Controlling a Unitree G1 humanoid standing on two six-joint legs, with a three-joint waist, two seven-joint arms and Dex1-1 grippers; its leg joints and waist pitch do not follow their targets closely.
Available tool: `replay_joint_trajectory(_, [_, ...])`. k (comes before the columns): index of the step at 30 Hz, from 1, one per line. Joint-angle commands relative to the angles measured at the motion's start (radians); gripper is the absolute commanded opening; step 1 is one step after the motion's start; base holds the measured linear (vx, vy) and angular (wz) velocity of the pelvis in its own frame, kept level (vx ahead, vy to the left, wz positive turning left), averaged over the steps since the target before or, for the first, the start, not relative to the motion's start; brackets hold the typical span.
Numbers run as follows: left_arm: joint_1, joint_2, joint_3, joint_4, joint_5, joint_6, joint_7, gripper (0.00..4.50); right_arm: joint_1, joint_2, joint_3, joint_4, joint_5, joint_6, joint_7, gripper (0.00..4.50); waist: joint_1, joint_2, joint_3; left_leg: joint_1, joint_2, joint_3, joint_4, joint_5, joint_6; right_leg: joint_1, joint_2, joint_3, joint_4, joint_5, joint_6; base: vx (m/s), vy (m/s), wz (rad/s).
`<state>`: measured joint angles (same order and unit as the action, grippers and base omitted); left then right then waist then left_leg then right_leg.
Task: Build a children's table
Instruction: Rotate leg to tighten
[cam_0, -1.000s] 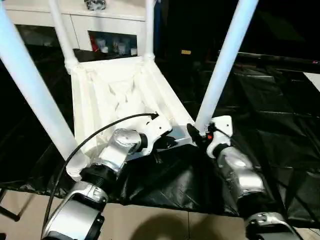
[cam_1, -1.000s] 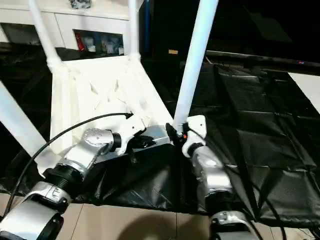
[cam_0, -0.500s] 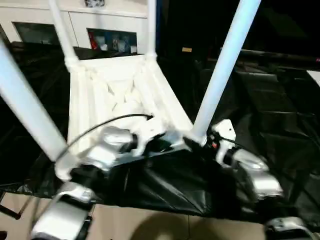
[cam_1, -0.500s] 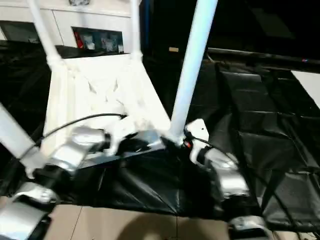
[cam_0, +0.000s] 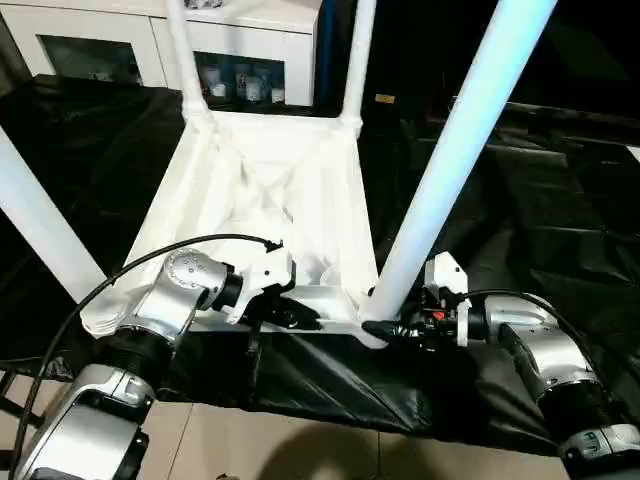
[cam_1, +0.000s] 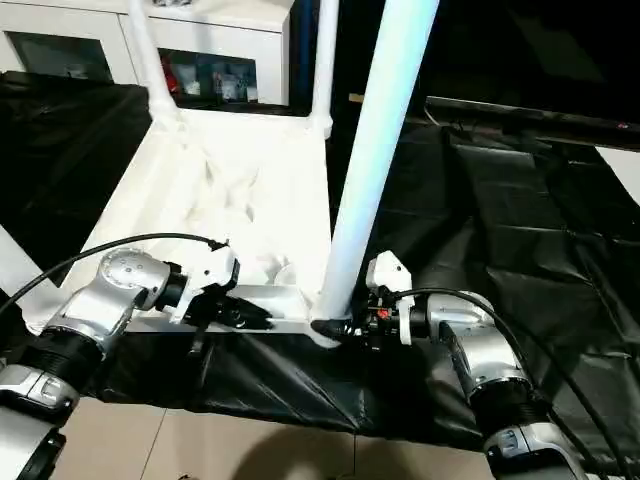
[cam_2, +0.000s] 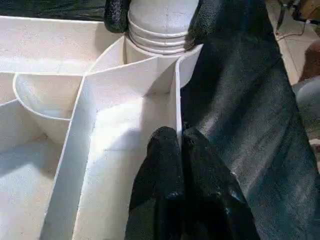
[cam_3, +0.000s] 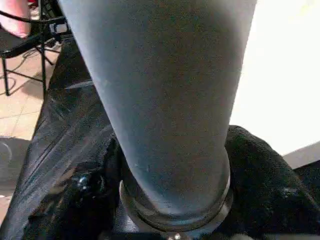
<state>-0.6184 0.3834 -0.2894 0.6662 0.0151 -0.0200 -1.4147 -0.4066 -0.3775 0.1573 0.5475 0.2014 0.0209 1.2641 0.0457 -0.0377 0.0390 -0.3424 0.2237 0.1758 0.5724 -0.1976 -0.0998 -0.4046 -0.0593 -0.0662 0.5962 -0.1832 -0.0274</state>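
The children's table (cam_0: 270, 200) lies upside down on a black sheet (cam_0: 560, 230) spread over the surface, ribbed underside up, so the corner sockets face the robot and the legs can go in from above. All four legs stand upright in their corners: two at the far end, one at the near left (cam_0: 40, 225), and one at the near right (cam_0: 455, 150) between the two arms.

The left end effector (cam_2: 177, 145) is squeezed shut, its two black fingers pinching the thin wall of the near rim (cam_2: 176, 95). The socket with the ringed foot of the near right leg sits just ahead of those fingertips, further along the same rim. I take this grip as a hold on the top: it moves along with it as the top slides and turns on the slick sheet while the other arm works on the leg.

The right end effector (cam_1: 345, 327) lies level, its fingers on either side of that near right leg at its very base, where the collar (cam_3: 175, 210) meets the socket. In its wrist view the black fingers (cam_3: 260, 165) sit against the tube on both sides, so it looks to be clasping the leg rather than standing clear of it. Gripping so low makes sense to me: that is where a push or twist seats the leg without levering the long tube sideways. Whether the leg is fully home in the socket, I cannot tell.
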Motion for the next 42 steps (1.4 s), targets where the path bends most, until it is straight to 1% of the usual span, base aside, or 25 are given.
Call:
replay_joint_trajectory(1, [-0.010, -0.010, -0.016, 0.010, 0.003, -0.003, -0.008, 0.00, 0.003, 0.000, 0.017, -0.037, 0.011, 0.028, 0.027, 2.69, 0.003, -0.004, -0.057, -0.005, 0.014, 0.010, -0.051, -0.102, 0.093, 0.061, -0.066, 0.044, -0.050, -0.082, -0.243, 0.000, 0.000, 0.00])
replay_joint_trajectory(6, [-0.017, -0.040, -0.013, 0.036, 0.028, 0.011, 0.087, 0.00, 0.026, 0.039, -0.009, -0.039, 0.019, 0.028, -0.063, 2.66, 0.008, -0.006, -0.055, -0.003, 0.013, 0.010, -0.052, -0.113, 0.085, 0.060, -0.067, 0.045, -0.055, -0.122, -0.229, 0.000, 0.000, 0.00])
replay_joint_trajectory(9, [-0.022, -0.072, -0.014, 0.053, 0.055, 0.050, 0.179, 0.00, 0.032, 0.083, -0.035, -0.014, 0.009, 0.020, -0.171, 2.66, 0.003, -0.006, -0.047, 0.001, 0.011, 0.008, -0.056, -0.168, 0.058, 0.051, -0.070, 0.046, -0.070, -0.241, -0.201, 0.000, 0.000, 0.00])
replay_joint_trajectory(10, [-0.015, -0.121, -0.012, 0.044, 0.057, 0.093, 0.250, 0.00, 0.037, 0.136, -0.057, 0.016, -0.019, -0.010, -0.307, 2.66, 0.001, -0.005, -0.047, 0.003, 0.012, 0.006, -0.058, -0.188, 0.039, 0.049, -0.073, 0.047, -0.075, -0.302, -0.184, 0.000, 0.000, 0.00])
replay_joint_trajectory(11, [-0.012, -0.139, -0.012, 0.040, 0.056, 0.104, 0.271, 0.00, 0.040, 0.154, -0.064, 0.022, -0.028, -0.019, -0.349, 2.66, -0.002, -0.005, -0.042, 0.004, 0.009, 0.004, -0.060, -0.214, 0.023, 0.046, -0.073, 0.045, -0.083, -0.370, -0.163, 0.000, 0.000, 0.00])
replay_joint_trajectory(12, [-0.009, -0.166, -0.013, 0.037, 0.059, 0.122, 0.303, 0.00, 0.037, 0.181, -0.073, 0.041, -0.048, -0.030, -0.424, 2.66, -0.008, -0.009, -0.043, 0.001, 0.007, 0.001, -0.062, -0.227, 0.018, 0.049, -0.071, 0.042, -0.086, -0.412, -0.142, 0.000, 0.000, 0.00])
replay_joint_trajectory(13, [-0.009, -0.169, -0.013, 0.038, 0.059, 0.124, 0.307, 0.00, 0.036, 0.184, -0.074, 0.044, -0.050, -0.032, -0.432, 2.65, -0.011, -0.009, -0.043, -0.002, 0.006, -0.001, -0.062, -0.226, 0.017, 0.051, -0.071, 0.043, -0.086, -0.420, -0.134, 0.000, 0.000, 0.00])
replay_joint_trajectory(15, [-0.007, -0.240, -0.022, 0.049, 0.074, 0.155, 0.394, 0.00, 0.014, 0.252, -0.099, 0.110, -0.089, -0.069, -0.629, 2.65, -0.018, -0.007, -0.041, 0.003, 0.006, 0.000, -0.062, -0.237, 0.017, 0.042, -0.071, 0.044, -0.092, -0.436, -0.127, 0.000, 0.000, 0.00])
replay_joint_trajectory(16, [-0.008, -0.264, -0.026, 0.059, 0.083, 0.158, 0.428, 0.00, 0.005, 0.277, -0.108, 0.128, -0.091, -0.071, -0.682, 2.65, -0.024, -0.007, -0.039, 0.005, 0.003, 0.000, -0.061, -0.261, 0.012, 0.038, -0.070, 0.042, -0.098, -0.479, -0.117, 0.000, 0.000, 0.00])
replay_joint_trajectory(17, [-0.009, -0.278, -0.028, 0.065, 0.088, 0.159, 0.449, 0.00, -0.001, 0.292, -0.113, 0.138, -0.091, -0.070, -0.711, 2.65, -0.026, -0.010, -0.041, 0.004, -0.001, -0.003, -0.062, -0.270, 0.014, 0.041, -0.069, 0.039, -0.103, -0.523, -0.096, 0.000, 0.000, 0.00])
replay_joint_trajectory(18, [-0.010, -0.291, -0.031, 0.071, 0.093, 0.161, 0.466, 0.00, -0.008, 0.304, -0.115, 0.147, -0.095, -0.072, -0.738, 2.65, -0.026, -0.010, -0.041, 0.003, 0.000, -0.004, -0.063, -0.269, 0.016, 0.042, -0.069, 0.039, -0.105, -0.528, -0.089, 0.000, 0.000, 0.00])
replay_joint_trajectory(21, [-0.016, -0.325, -0.064, 0.097, 0.133, 0.148, 0.518, 0.00, -0.039, 0.351, -0.095, 0.172, -0.130, -0.078, -0.817, 2.65, -0.030, -0.011, -0.041, 0.004, -0.001, -0.004, -0.063, -0.281, 0.030, 0.035, -0.067, 0.039, -0.109, -0.528, -0.078, 0.000, 0.000, 0.00])
replay_joint_trajectory(22, [-0.019, -0.330, -0.070, 0.102, 0.145, 0.141, 0.531, 0.00, -0.045, 0.361, -0.092, 0.174, -0.138, -0.092, -0.823, 2.65, -0.032, -0.014, -0.042, 0.004, -0.002, -0.005, -0.064, -0.293, 0.033, 0.035, -0.066, 0.037, -0.111, -0.538, -0.071, 0.000, 0.000, 0.00])
replay_joint_trajectory(24, [-0.020, -0.328, -0.074, 0.101, 0.151, 0.139, 0.535, 0.00, -0.047, 0.363, -0.093, 0.175, -0.139, -0.100, -0.821, 2.65, -0.033, -0.011, -0.042, 0.004, -0.001, -0.006, -0.064, -0.300, 0.035, 0.034, -0.067, 0.037, -0.112, -0.538, -0.069, 0.000, 0.000, 0.00])
replay_joint_trajectory(26, [-0.016, -0.323, -0.073, 0.090, 0.154, 0.145, 0.532, 0.00, -0.048, 0.364, -0.101, 0.175, -0.140, -0.120, -0.819, 3.35, -0.036, -0.013, -0.043, 0.001, 0.000, -0.007, -0.067, -0.307, 0.038, 0.034, -0.067, 0.037, -0.110, -0.522, -0.073, 0.000, 0.000, 0.00])
replay_joint_trajectory(28, [-0.011, -0.313, -0.064, 0.076, 0.158, 0.154, 0.531, 0.00, -0.046, 0.359, -0.116, 0.175, -0.129, -0.141, -0.804, 3.37, -0.037, -0.014, -0.045, 0.002, 0.001, -0.006, -0.065, -0.309, 0.040, 0.033, -0.068, 0.039, -0.109, -0.509, -0.082, 0.000, 0.000, 0.00])
replay_joint_trajectory(30, [-0.006, -0.286, -0.057, 0.063, 0.156, 0.151, 0.511, 0.00, -0.031, 0.327, -0.113, 0.150, -0.116, -0.144, -0.745, 3.57, -0.037, -0.013, -0.045, 0.000, 0.002, -0.006, -0.066, -0.304, 0.047, 0.035, -0.068, 0.040, -0.106, -0.481, -0.094, 0.000, 0.000, 0.00])
replay_joint_trajectory(31, [-0.004, -0.264, -0.059, 0.058, 0.157, 0.141, 0.484, 0.00, -0.023, 0.297, -0.105, 0.137, -0.113, -0.145, -0.717, 3.79, -0.036, -0.013, -0.046, -0.002, 0.003, -0.005, -0.066, -0.293, 0.052, 0.037, -0.067, 0.042, -0.104, -0.454, -0.103, 0.000, 0.000, 0.00])
replay_joint_trajectory(33, [-0.005, -0.244, -0.059, 0.057, 0.158, 0.134, 0.463, 0.00, -0.017, 0.268, -0.102, 0.127, -0.112, -0.148, -0.688, 3.85, -0.035, -0.013, -0.049, -0.005, 0.005, -0.005, -0.066, -0.267, 0.058, 0.042, -0.068, 0.043, -0.096, -0.399, -0.121, 0.000, 0.000, 0.00])
replay_joint_trajectory(34, [-0.006, -0.238, -0.058, 0.057, 0.159, 0.130, 0.456, 0.00, -0.016, 0.260, -0.102, 0.124, -0.110, -0.147, -0.677, 4.04, -0.035, -0.013, -0.049, -0.006, 0.005, -0.002, -0.064, -0.250, 0.063, 0.042, -0.068, 0.045, -0.093, -0.362, -0.136, 0.000, 0.000, 0.00])
replay_joint_trajectory(36, [-0.009, -0.210, -0.053, 0.056, 0.153, 0.116, 0.415, 0.00, -0.007, 0.223, -0.098, 0.101, -0.095, -0.140, -0.609, 4.04, -0.033, -0.011, -0.051, -0.007, 0.006, -0.001, -0.062, -0.226, 0.069, 0.047, -0.066, 0.046, -0.086, -0.305, -0.158, 0.000, 0.000, 0.00])
replay_joint_trajectory(38, [-0.010, -0.160, -0.055, 0.048, 0.136, 0.090, 0.329, 0.00, 0.011, 0.164, -0.085, 0.050, -0.061, -0.112, -0.479, 4.04, -0.032, -0.009, -0.056, -0.008, 0.007, 0.003, -0.057, -0.180, 0.092, 0.053, -0.066, 0.048, -0.075, -0.197, -0.191, 0.025, -0.006, 0.02])
replay_joint_trajectory(39, [-0.009, -0.144, -0.057, 0.042, 0.130, 0.086, 0.300, 0.00, 0.016, 0.146, -0.080, 0.037, -0.054, -0.102, -0.436, 4.04, -0.032, -0.009, -0.061, -0.012, 0.007, 0.002, -0.055, -0.138, 0.106, 0.061, -0.064, 0.047, -0.063, -0.117, -0.211, 0.053, -0.010, 0.02])
replay_joint_trajectory(40, [-0.008, -0.122, -0.060, 0.034, 0.121, 0.077, 0.255, 0.00, 0.020, 0.122, -0.075, 0.024, -0.045, -0.094, -0.379, 4.04, -0.032, -0.006, -0.063, -0.012, 0.009, 0.002, -0.052, -0.106, 0.118, 0.060, -0.063, 0.047, -0.055, -0.045, -0.234, 0.053, -0.010, 0.02])
replay_joint_trajectory(42, [-0.006, -0.098, -0.067, 0.027, 0.120, 0.062, 0.219, 0.00, 0.020, 0.101, -0.071, 0.017, -0.035, -0.082, -0.319, 4.04, -0.034, -0.008, -0.061, -0.011, 0.009, 0.004, -0.053, -0.108, 0.129, 0.061, -0.065, 0.046, -0.054, -0.019, -0.254, 0.000, 0.000, 0.00])
